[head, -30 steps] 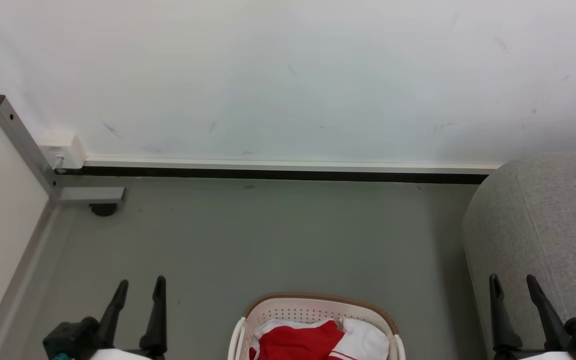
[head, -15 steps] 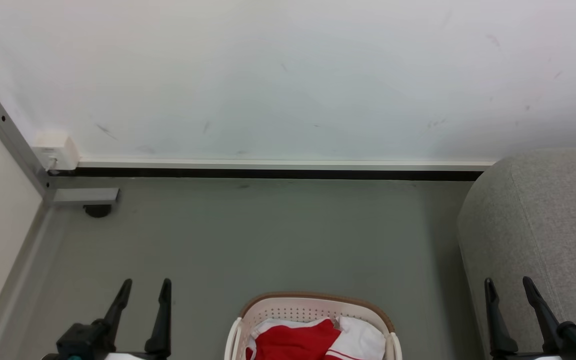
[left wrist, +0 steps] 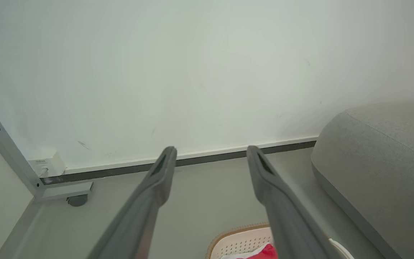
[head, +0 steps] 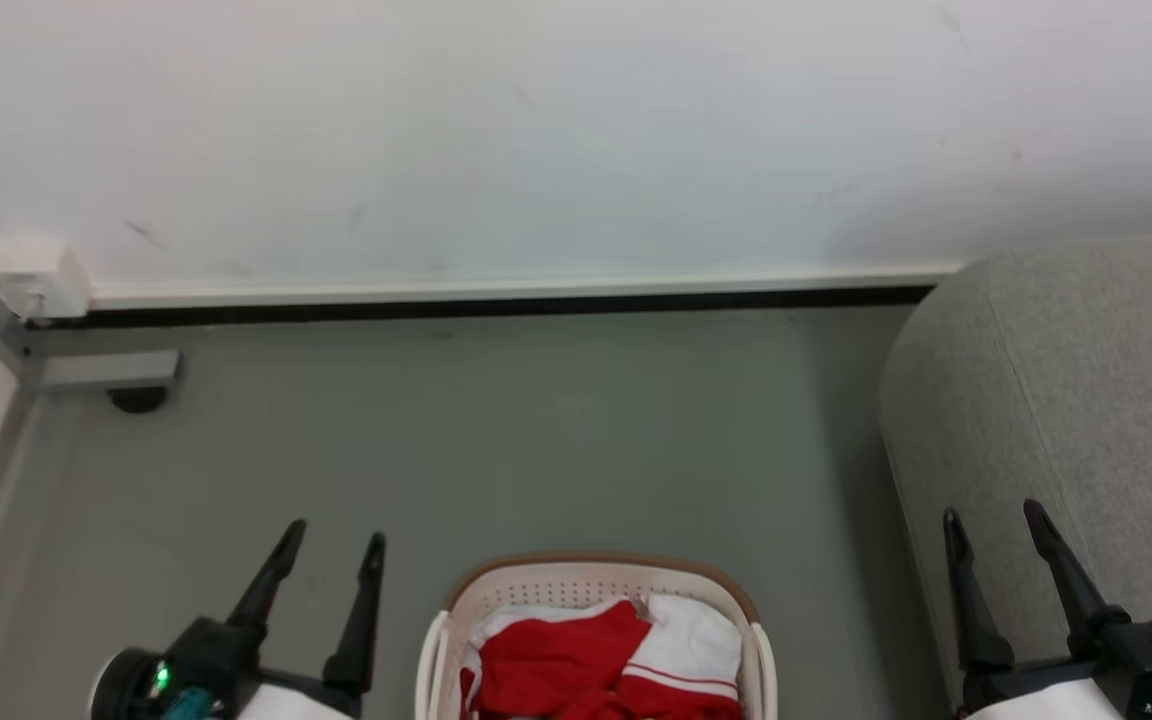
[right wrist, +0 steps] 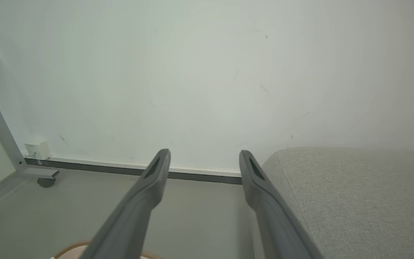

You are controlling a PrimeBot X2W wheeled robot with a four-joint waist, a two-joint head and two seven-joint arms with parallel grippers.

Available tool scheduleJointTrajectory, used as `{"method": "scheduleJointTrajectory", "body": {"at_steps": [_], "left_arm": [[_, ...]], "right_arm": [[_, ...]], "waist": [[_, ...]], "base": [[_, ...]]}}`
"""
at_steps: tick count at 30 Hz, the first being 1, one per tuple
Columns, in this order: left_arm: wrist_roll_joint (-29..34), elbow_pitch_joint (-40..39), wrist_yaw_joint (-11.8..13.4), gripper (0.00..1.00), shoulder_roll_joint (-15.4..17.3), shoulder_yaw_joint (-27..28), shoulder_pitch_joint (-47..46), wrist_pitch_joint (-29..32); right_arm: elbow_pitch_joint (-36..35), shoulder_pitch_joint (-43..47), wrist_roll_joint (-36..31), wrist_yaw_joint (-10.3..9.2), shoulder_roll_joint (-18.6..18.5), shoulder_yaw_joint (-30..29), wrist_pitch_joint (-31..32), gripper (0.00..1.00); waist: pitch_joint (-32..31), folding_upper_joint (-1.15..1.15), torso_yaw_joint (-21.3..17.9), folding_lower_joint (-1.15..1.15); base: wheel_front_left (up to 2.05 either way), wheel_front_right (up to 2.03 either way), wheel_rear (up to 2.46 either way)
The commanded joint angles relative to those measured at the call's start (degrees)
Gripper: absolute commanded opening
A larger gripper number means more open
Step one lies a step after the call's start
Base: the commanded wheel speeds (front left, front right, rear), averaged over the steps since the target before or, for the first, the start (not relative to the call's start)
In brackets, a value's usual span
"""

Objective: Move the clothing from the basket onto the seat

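The soft bright red and white garments (head: 556, 665) lie bundled inside the cream-white perforated plastic laundry basket (head: 576, 590) with a brown rim, which stands on the grey floor (head: 496, 440) near the large light grey upholstered sofa (head: 1086, 400), while the left fingers (head: 364, 600) and right fingers (head: 1061, 570) hover spread apart and empty to either side. Since the pieces overlap, one pinch could drag both up and shed one onto the floor, or snag the basket's wall and tip it
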Motion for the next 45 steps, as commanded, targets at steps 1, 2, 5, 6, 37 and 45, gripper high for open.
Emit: {"method": "scheduleJointTrajectory", "body": {"at_steps": [1,2,5,6,37,45], "left_arm": [[2.0,0.7,-0.7,1.0,0.8,-1.2,-2.0,-0.5],[2.7,1.3,-0.9,1.0,1.2,-2.0,-3.0,-0.6],[4.9,3.7,-1.6,1.0,2.4,-5.1,-6.6,-0.9],[5.4,4.8,-1.8,1.0,2.8,-6.4,-7.8,-1.0],[-3.8,41.1,-2.2,1.0,12.7,-43.0,-38.4,11.1],[-12.7,40.1,-2.2,0.0,13.7,-49.4,-40.2,12.5]], "right_arm": [[-0.9,-1.3,-1.4,0.03,-0.4,0.3,-0.5,1.0],[-1.5,-2.0,-1.5,0.04,-0.4,0.7,-0.7,1.0],[-3.0,-3.7,-2.1,0.03,-0.4,1.5,-0.9,1.0],[-3.3,-4.2,-2.2,0.03,-0.4,1.6,-1.0,1.0],[-15.9,-16.9,5.0,0.03,-0.3,8.3,-1.2,1.0],[-15.3,-16.2,5.3,0.03,-0.3,7.3,-1.2,1.0]], "waist": [[3.3,0.0,-2.3,0.0],[4.6,0.0,-3.1,0.0],[8.5,0.0,-5.2,0.0],[9.8,0.0,-5.8,0.0],[43.1,0.0,-16.8,0.0],[43.2,0.0,-16.8,0.0]], "base": [[0.0,0.0,0.0],[0.0,0.0,0.0],[0.0,0.0,0.0],[0.0,0.0,0.0],[0.0,0.0,0.0],[0.0,0.0,0.0]]}}
